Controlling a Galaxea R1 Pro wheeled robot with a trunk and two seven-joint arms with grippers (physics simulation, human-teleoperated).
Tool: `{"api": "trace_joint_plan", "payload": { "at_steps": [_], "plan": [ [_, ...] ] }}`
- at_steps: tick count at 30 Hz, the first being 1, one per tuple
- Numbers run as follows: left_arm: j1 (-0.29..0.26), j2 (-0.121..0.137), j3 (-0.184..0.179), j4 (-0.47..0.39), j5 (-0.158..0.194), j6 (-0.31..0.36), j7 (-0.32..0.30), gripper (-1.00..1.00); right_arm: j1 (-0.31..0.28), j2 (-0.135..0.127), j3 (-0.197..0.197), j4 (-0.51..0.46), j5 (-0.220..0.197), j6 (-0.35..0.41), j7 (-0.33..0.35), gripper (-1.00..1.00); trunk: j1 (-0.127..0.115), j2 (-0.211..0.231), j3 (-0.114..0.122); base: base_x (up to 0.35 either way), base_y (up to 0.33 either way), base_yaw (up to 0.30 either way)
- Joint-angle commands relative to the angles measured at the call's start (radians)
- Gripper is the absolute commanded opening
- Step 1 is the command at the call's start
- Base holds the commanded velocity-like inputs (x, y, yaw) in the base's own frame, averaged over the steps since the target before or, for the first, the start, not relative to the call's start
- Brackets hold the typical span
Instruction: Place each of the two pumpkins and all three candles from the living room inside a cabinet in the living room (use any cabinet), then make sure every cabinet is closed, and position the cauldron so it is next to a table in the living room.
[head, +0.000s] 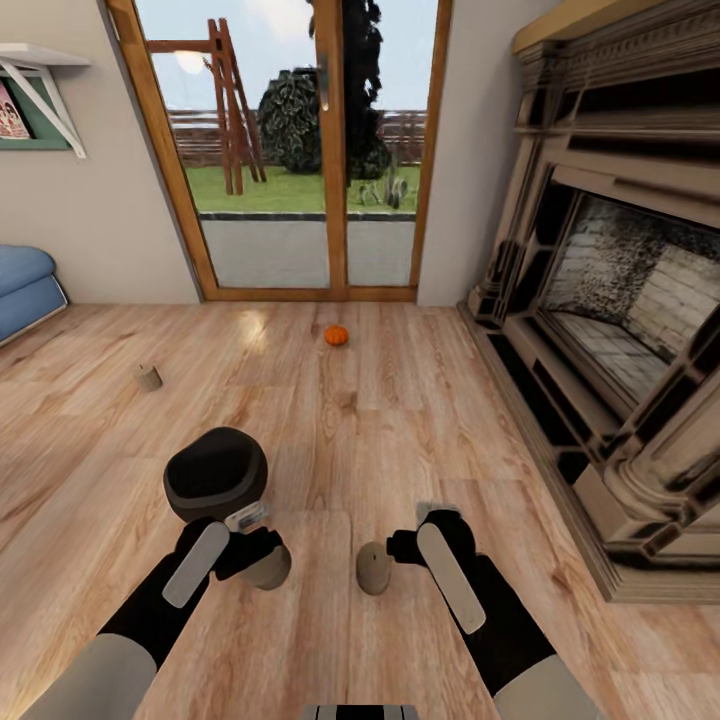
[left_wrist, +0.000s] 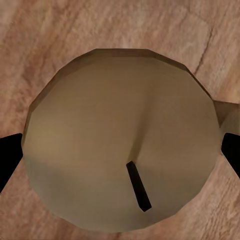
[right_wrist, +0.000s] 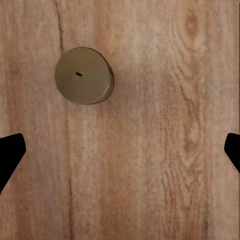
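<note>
Left gripper (head: 262, 560) clamped on a candle (left_wrist: 125, 137), filling its jaws. Right gripper (right_wrist: 120, 150) jaws apart; second candle (right_wrist: 83, 75) lies on floor (right_wrist: 165, 165), outside them.

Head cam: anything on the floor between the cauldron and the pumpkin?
Nothing. In the head view, bare wood floor runs from the cauldron to the pumpkin.

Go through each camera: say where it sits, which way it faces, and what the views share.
Head view: on the head, facing forward and down over the wooden floor towards the glass door; both arms, the left gripper and the right gripper show.
Left wrist view: near the left gripper, facing down onto the first candle; dark fingertips show.
Right wrist view: facing down at the floor and the second candle; fingertips show.
Shared: the head and left wrist views both show the first candle.
</note>
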Motion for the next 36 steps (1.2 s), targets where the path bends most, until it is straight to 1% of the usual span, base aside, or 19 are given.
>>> {"api": "trace_joint_plan", "payload": {
  "at_steps": [1, 5, 7, 8, 9, 10, 12, 16, 20, 24, 28, 31, 34, 35, 36],
  "plan": [
    [0.0, 0.002, -0.003, -0.001, 0.011, -0.001, 0.01, -1.0, -0.015, 0.001, 0.003, 0.014, -0.009, -0.001, -0.011, 1.0, 0.0, 0.0, -0.001, 0.018, 0.011, 0.0],
    [0.001, 0.003, -0.003, -0.002, 0.011, 0.003, 0.01, -1.0, -0.053, 0.003, 0.01, 0.043, -0.01, -0.006, -0.011, 1.0, 0.0, 0.0, -0.001, 0.006, 0.153, 0.0],
    [0.002, 0.003, -0.003, -0.002, 0.011, 0.035, 0.01, -1.0, -0.065, 0.004, 0.013, 0.054, -0.011, -0.005, -0.011, 1.0, 0.0, 0.0, -0.001, 0.002, 0.135, 0.0],
    [0.002, 0.002, -0.005, -0.002, 0.01, 0.08, 0.009, -1.0, -0.073, 0.005, 0.015, 0.062, -0.011, -0.005, -0.011, 1.0, 0.0, 0.0, -0.001, 0.01, 0.115, 0.0],
    [0.002, 0.0, -0.006, -0.005, 0.007, 0.168, 0.008, -1.0, -0.08, 0.006, 0.016, 0.07, -0.011, -0.005, -0.01, 1.0, 0.0, 0.0, -0.001, 0.009, 0.073, 0.0],
    [0.002, 0.001, -0.006, -0.008, 0.004, 0.208, 0.008, -1.0, -0.082, 0.007, 0.017, 0.076, -0.011, -0.005, -0.01, 1.0, 0.0, 0.0, -0.001, 0.005, 0.07, 0.0],
    [0.003, 0.006, -0.005, -0.011, -0.001, 0.244, 0.007, -1.0, -0.085, 0.011, 0.019, 0.085, -0.018, -0.005, -0.009, 1.0, 0.0, 0.0, -0.001, 0.003, 0.055, 0.0],
    [0.008, 0.02, -0.006, -0.017, -0.001, 0.262, 0.007, -1.0, -0.093, 0.02, 0.02, 0.113, -0.048, -0.007, -0.004, 1.0, 0.0, 0.0, -0.001, 0.001, 0.02, 0.0],
    [0.015, 0.028, -0.009, -0.058, -0.003, 0.268, 0.007, -1.0, -0.111, 0.023, 0.023, 0.14, -0.069, -0.008, -0.001, 1.0, 0.0, 0.0, -0.001, 0.003, 0.007, 0.0],
    [0.02, 0.035, -0.007, -0.072, -0.003, 0.268, 0.007, -1.0, -0.115, 0.024, 0.048, 0.145, -0.078, -0.011, 0.001, 1.0, 0.0, 0.0, -0.001, 0.116, 0.131, 0.0],
    [0.025, 0.051, -0.006, -0.082, 0.004, 0.269, 0.007, -1.0, -0.116, 0.026, 0.061, 0.148, -0.092, -0.027, 0.011, 1.0, 0.0, 0.0, -0.001, 0.051, 0.065, 0.0],
    [0.038, 0.076, -0.006, -0.112, 0.008, 0.27, 0.007, -1.0, -0.116, 0.028, 0.064, 0.156, -0.095, -0.032, 0.015, 1.0, 0.0, 0.0, -0.001, 0.012, 0.016, 0.0],
    [0.075, 0.12, -0.004, -0.193, 0.011, 0.27, 0.007, -1.0, -0.116, 0.028, 0.064, 0.162, -0.095, -0.034, 0.016, 1.0, 0.0, 0.0, -0.001, 0.002, 0.003, 0.0],
    [0.081, 0.126, -0.003, -0.205, 0.011, 0.27, 0.007, -1.0, -0.116, 0.029, 0.064, 0.163, -0.095, -0.034, 0.016, 1.0, 0.0, 0.0, -0.001, 0.001, 0.001, 0.0],
    [0.091, 0.136, -0.002, -0.228, 0.011, 0.27, 0.007, -1.0, -0.116, 0.029, 0.064, 0.163, -0.095, -0.034, 0.016, 1.0, 0.0, 0.0, -0.001, 0.0, 0.0, 0.0]
  ]
}}
